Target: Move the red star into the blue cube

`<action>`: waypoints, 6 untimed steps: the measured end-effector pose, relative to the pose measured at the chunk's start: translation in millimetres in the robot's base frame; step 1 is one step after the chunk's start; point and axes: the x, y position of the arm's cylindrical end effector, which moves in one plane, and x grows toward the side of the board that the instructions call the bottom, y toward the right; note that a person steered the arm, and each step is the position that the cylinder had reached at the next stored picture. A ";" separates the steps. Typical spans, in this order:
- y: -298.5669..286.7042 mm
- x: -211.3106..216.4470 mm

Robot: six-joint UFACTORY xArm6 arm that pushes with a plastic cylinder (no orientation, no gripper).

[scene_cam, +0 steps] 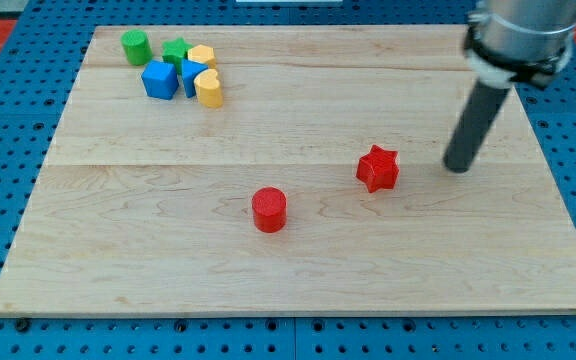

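The red star (378, 168) lies right of the board's middle. The blue cube (160, 79) sits in a cluster at the view's top left, far from the star. My tip (457, 167) rests on the board to the right of the red star, a short gap apart, not touching it. The rod rises up and to the right from the tip.
Around the blue cube: a green cylinder (135, 46), a green star (176, 50), a yellow block (202, 55), a second blue block (192, 75) and a yellow heart (209, 89). A red cylinder (269, 210) stands lower left of the red star. The wooden board (298, 280) lies on a blue pegboard.
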 end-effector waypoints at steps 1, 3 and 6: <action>-82.8 6.7; -231.5 -56.5; -313.4 -92.2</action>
